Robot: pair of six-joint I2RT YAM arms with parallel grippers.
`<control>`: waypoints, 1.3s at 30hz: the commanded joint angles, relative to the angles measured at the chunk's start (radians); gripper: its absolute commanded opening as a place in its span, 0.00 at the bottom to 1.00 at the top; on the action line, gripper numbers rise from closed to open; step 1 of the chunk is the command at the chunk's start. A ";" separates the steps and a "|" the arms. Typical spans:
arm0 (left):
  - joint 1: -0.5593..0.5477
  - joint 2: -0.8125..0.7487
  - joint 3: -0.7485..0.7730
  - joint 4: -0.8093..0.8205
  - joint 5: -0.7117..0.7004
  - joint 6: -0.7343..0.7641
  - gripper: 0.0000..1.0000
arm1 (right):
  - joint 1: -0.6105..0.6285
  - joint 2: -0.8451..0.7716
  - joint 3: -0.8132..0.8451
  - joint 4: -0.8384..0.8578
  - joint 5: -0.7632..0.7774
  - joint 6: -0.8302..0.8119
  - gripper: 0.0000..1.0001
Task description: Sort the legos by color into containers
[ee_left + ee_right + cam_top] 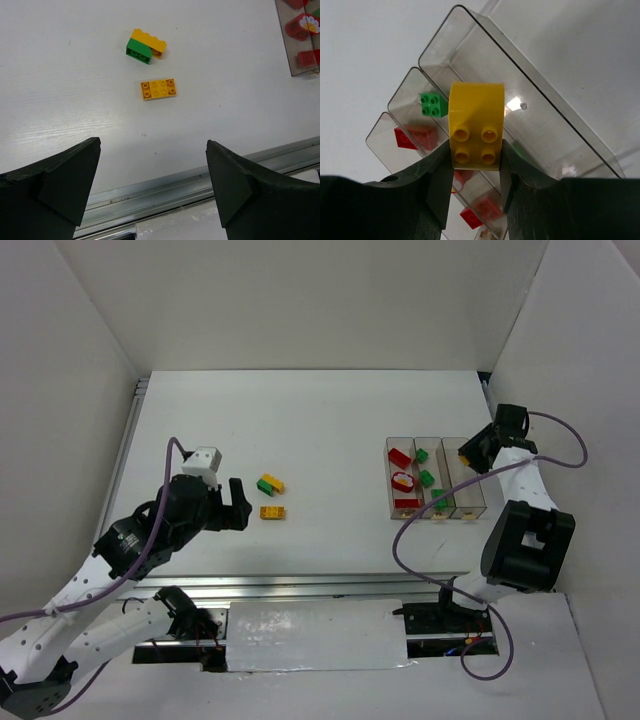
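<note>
Squarely pinched between the right jaws by its smooth sides, a seemingly light, rigid yellow brick point(476, 117) hangs before clear containers point(555, 100); left jaws stand spread.

Bare table point(330, 465) between loose legos point(271, 512) and containers point(468, 498); rightmost bin's point(545, 100) mouth apparently unobstructed.

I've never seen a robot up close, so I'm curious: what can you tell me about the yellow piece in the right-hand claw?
The yellow brick is glossy plastic, one end rounded into an arch, with four round studs in a square facing the wrist camera. The right gripper is shut on it, a black finger pressing each side near the studs, the rounded end sticking out. It hangs over the row of clear bins and seems to touch nothing but the fingers.
</note>
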 commanded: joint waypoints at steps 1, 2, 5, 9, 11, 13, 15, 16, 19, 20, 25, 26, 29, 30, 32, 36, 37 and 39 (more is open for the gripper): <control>-0.010 -0.018 0.008 0.004 -0.046 -0.012 0.99 | -0.009 -0.002 0.009 -0.004 0.033 0.026 0.00; -0.010 -0.021 0.007 0.005 -0.046 -0.010 0.99 | -0.007 -0.002 0.002 0.001 0.037 0.032 0.00; -0.012 -0.020 0.002 0.014 -0.026 -0.001 1.00 | -0.012 -0.002 0.008 0.007 0.063 0.040 0.00; -0.013 0.011 0.008 0.013 -0.014 0.008 1.00 | -0.012 0.023 0.023 0.004 0.031 0.040 0.01; -0.013 0.017 0.010 0.008 -0.018 0.006 0.99 | -0.012 0.038 0.018 0.007 0.019 0.037 0.02; -0.013 0.008 0.008 0.010 -0.020 0.003 1.00 | -0.012 0.051 0.014 0.016 0.014 0.036 0.06; -0.013 -0.006 0.005 0.013 -0.020 0.003 1.00 | -0.012 0.064 0.005 0.026 0.016 0.037 0.10; -0.015 -0.007 0.004 0.014 -0.020 0.003 0.99 | -0.012 0.072 0.009 0.026 0.014 0.036 0.11; -0.017 -0.012 0.004 0.014 -0.018 0.005 1.00 | -0.012 0.095 0.020 0.020 -0.018 0.032 0.15; -0.017 -0.011 0.004 0.016 -0.018 0.005 0.99 | -0.012 0.095 0.018 0.023 -0.021 0.032 0.15; -0.017 0.000 0.007 0.013 -0.017 0.008 1.00 | -0.012 0.075 0.000 0.033 -0.029 0.032 0.54; -0.018 0.000 0.007 0.010 -0.020 0.003 1.00 | -0.010 0.072 0.000 0.029 -0.026 0.032 0.56; -0.018 -0.010 0.004 0.013 -0.024 0.003 1.00 | -0.009 0.061 -0.002 0.027 -0.036 0.031 0.60; -0.020 -0.015 0.004 0.013 -0.023 0.002 0.99 | -0.009 0.060 0.000 0.027 -0.035 0.031 0.63; -0.020 -0.017 0.005 0.011 -0.030 -0.001 0.99 | -0.009 0.061 0.004 0.017 -0.035 0.031 0.64; -0.021 -0.014 0.011 -0.001 -0.056 -0.013 1.00 | 0.065 -0.007 0.014 0.009 -0.015 0.002 0.65; -0.021 -0.012 0.014 -0.013 -0.087 -0.029 0.99 | 0.101 -0.033 0.020 0.006 -0.006 -0.013 0.67; -0.021 -0.006 0.028 -0.036 -0.138 -0.055 0.99 | 0.248 -0.104 0.050 -0.009 0.028 -0.052 0.73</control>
